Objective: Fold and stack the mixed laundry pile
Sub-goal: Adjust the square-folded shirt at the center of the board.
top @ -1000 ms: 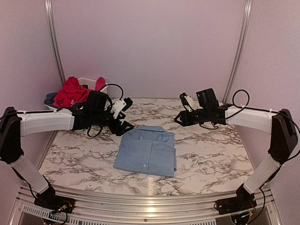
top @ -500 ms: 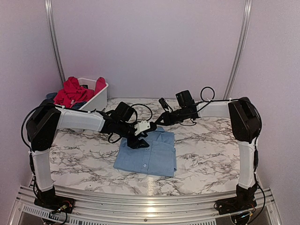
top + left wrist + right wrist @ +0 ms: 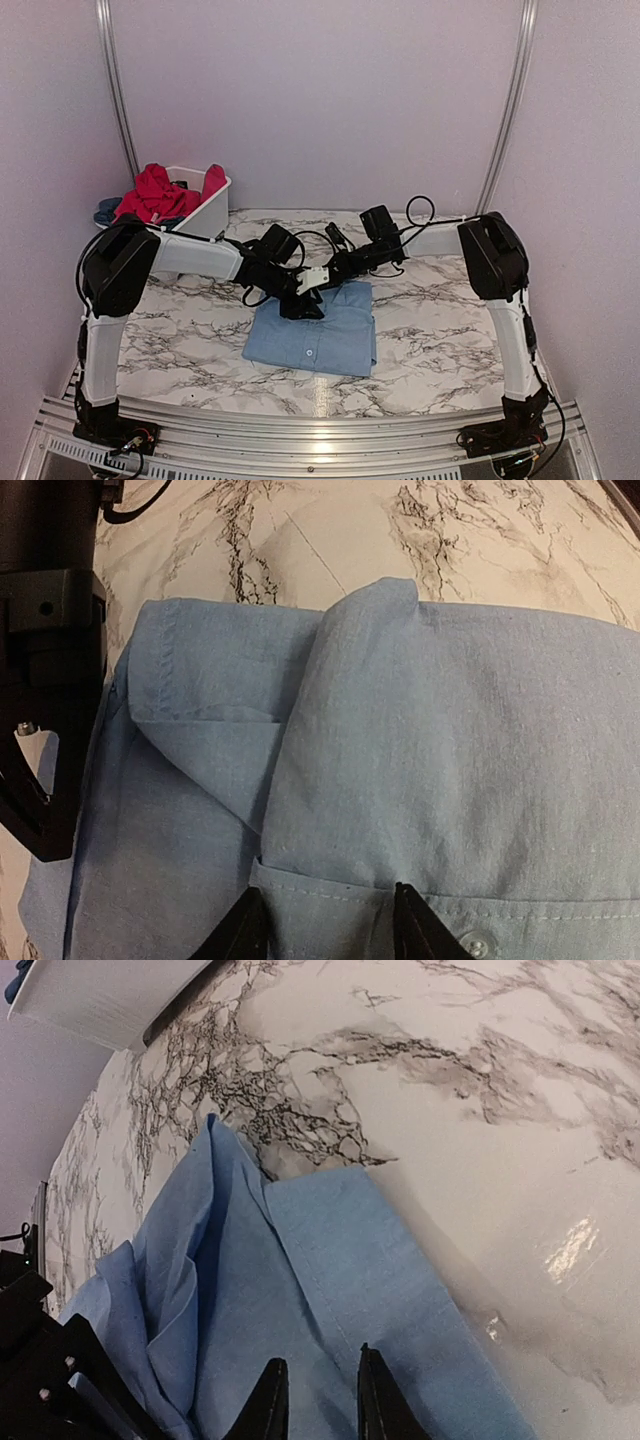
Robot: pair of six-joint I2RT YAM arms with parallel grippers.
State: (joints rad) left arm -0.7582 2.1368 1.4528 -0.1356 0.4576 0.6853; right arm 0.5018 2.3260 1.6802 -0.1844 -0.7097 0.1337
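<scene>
1. Blue cotton: the light blue shirt (image 3: pixel 312 330) lay folded flat on the marble surface (image 3: pixel 450 330), front and buttons up, collar at its far edge.
2. Red garments (image 3: pixel 155 195) and a dark blue one (image 3: pixel 106 210) were heaped in and over a white basket (image 3: pixel 210 212), well apart from the shirt, beyond its far left corner.
3. The left pincer (image 3: pixel 325 930) was down on the shirt just below the collar, at the button strip. Its fingers stood apart with cloth showing between them, and no fold looked gathered.
4. The right pincer (image 3: pixel 315 1400) sat near the middle of the shirt's far edge, fingers nearly together over the cloth. Whether they had nipped it could not be told.
5. The shirt looked light, limp and layered. It would probably sag between two holds, and the fold could spill open on the glossy stone. The best hold seemed to be the shirt's two far corners, with every layer pinched.
</scene>
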